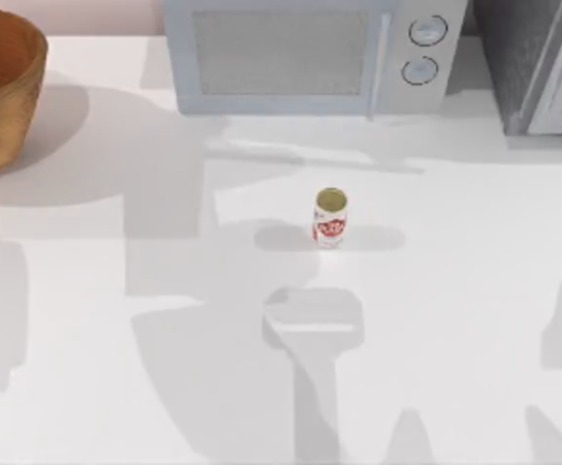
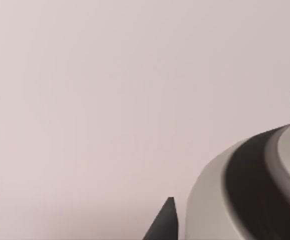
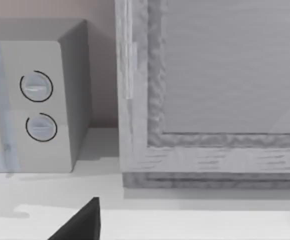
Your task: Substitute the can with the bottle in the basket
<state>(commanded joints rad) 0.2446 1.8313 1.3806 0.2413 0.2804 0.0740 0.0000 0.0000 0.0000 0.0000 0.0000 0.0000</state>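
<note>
The can (image 1: 329,218), small and white with red markings and a dull gold top, stands upright on the white table near the middle, well apart from the basket. At the far left corner sits the brown woven basket (image 1: 10,116), cut off by the picture's edge; the part of its ribbed inside that I see holds nothing. The bottle is out of view. A dark tip of my left gripper (image 2: 166,224) points at a plain pinkish wall beside a grey rounded body (image 2: 235,195). A dark tip of my right gripper (image 3: 82,224) hovers over the table, facing the back right.
A grey-white microwave (image 1: 310,53) with two round knobs (image 1: 426,31) stands along the back edge, also seen as the microwave (image 3: 40,105) in the right wrist view. A grey framed cabinet (image 1: 543,58) fills the back right corner. Arm shadows fall across the table's front.
</note>
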